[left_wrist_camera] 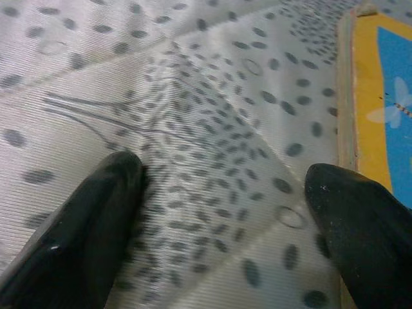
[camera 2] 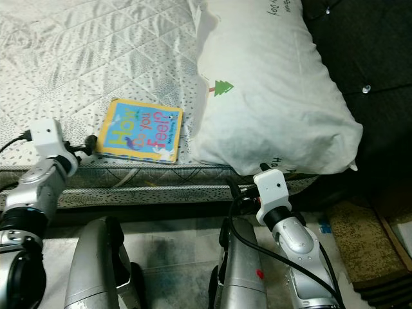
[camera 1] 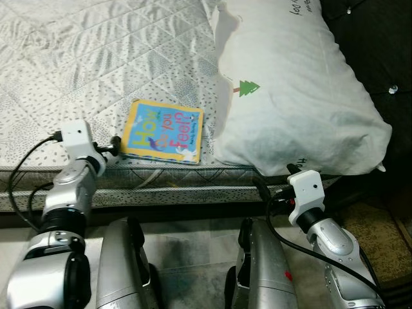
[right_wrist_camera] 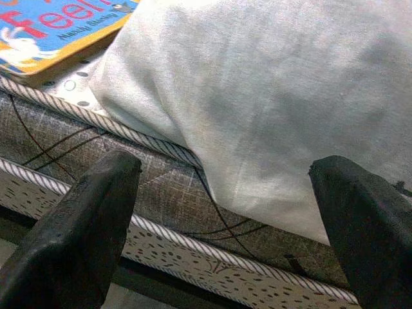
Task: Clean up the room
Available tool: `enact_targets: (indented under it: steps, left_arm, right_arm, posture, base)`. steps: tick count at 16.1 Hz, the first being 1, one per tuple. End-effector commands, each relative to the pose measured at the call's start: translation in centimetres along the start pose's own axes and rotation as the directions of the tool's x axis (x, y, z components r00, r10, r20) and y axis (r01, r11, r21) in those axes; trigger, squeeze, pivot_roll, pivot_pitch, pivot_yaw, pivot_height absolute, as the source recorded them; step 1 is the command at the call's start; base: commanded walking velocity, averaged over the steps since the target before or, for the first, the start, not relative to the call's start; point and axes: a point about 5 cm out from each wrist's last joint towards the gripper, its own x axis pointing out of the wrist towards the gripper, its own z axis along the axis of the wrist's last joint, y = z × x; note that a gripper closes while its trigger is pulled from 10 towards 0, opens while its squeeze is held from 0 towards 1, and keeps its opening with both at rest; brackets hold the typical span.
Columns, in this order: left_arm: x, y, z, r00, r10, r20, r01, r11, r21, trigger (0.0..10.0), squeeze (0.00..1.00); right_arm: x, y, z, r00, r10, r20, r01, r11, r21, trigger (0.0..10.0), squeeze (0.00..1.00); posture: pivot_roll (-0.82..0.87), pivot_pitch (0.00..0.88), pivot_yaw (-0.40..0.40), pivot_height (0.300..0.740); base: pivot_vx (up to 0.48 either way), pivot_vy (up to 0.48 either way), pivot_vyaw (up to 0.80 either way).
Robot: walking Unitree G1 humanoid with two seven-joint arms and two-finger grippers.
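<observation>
A colourful picture book [camera 1: 164, 132] titled "How do you feel?" lies flat on the bed near the front edge. To its right a big white pillow [camera 1: 290, 90] with a small green tree print overhangs the mattress edge. My left gripper [camera 1: 114, 147] is open, its fingertips [left_wrist_camera: 96, 212] resting on the quilt just left of the book's yellow edge [left_wrist_camera: 360, 96]. Lower down, my right gripper [right_wrist_camera: 219, 225] is open in front of the mattress side, under the pillow's overhanging corner [right_wrist_camera: 277, 103], with nothing between its fingers.
The quilted, speckled mattress cover [camera 1: 96, 64] stretches to the back left. A dark tufted headboard [camera 1: 380, 45] stands at the right. A brown mat [camera 1: 380, 241] lies on the floor at the lower right. The mattress side [camera 1: 193, 187] runs just ahead of my legs.
</observation>
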Motion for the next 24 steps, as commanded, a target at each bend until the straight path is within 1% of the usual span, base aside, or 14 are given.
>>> enact_targets:
  steps: [1,4,9,10,16,20,24]
  left_arm:
    - [0.1,-1.2,-1.3,0.997,-0.053,-0.06,0.053,0.999,0.006,10.0,0.0]
    - [0.1,-2.0,-1.9,0.995,-0.074,-0.073,0.074,0.997,-0.002,10.0,0.0]
    - [0.1,-2.6,-2.3,0.993,-0.092,-0.08,0.092,0.996,-0.009,10.0,0.0]
    - [0.1,-3.1,-2.3,0.991,-0.106,-0.081,0.105,0.994,-0.015,10.0,0.0]
    - [0.2,-4.6,-2.6,0.984,-0.154,-0.088,0.152,0.988,-0.024,10.0,0.0]
    - [0.2,-5.1,-2.8,0.982,-0.166,-0.095,0.164,0.986,-0.027,10.0,0.0]
    - [0.0,-4.9,-2.7,0.983,-0.165,-0.087,0.163,0.986,-0.021,10.0,0.0]
  right_arm:
    - [-0.3,0.0,-0.1,1.0,0.0,-0.008,0.0,1.0,0.001,10.0,0.0]
    - [-0.3,0.0,-0.1,1.0,0.001,-0.01,-0.001,1.0,-0.001,10.0,0.0]
    - [-0.3,0.0,-0.2,1.0,0.003,-0.011,-0.003,1.0,-0.004,10.0,0.0]
    - [-0.2,0.1,-0.1,1.0,0.004,-0.01,-0.004,1.0,-0.004,10.0,0.0]
    - [-0.1,0.2,-0.1,1.0,0.005,-0.006,-0.005,1.0,-0.003,10.0,0.0]
    - [-0.1,0.3,-0.1,1.0,0.005,-0.008,-0.005,1.0,0.0,10.0,0.0]
    - [-0.1,0.3,-0.1,1.0,0.004,-0.007,-0.004,1.0,0.001,10.0,0.0]
  posture:
    - [-0.03,0.262,-0.081,0.514]
    - [-0.03,0.26,-0.081,0.514]
    - [-0.03,0.255,-0.082,0.514]
    - [-0.03,0.254,-0.082,0.514]
    - [-0.03,0.253,-0.083,0.514]
    - [-0.03,0.253,-0.082,0.514]
    - [-0.03,0.256,-0.08,0.514]
  base:
    - [0.0,0.0,0.0]
    - [0.0,0.0,0.0]
    - [0.0,0.0,0.0]
    - [0.0,0.0,0.0]
    - [0.0,0.0,0.0]
    - [0.0,0.0,0.0]
    - [0.0,0.0,0.0]
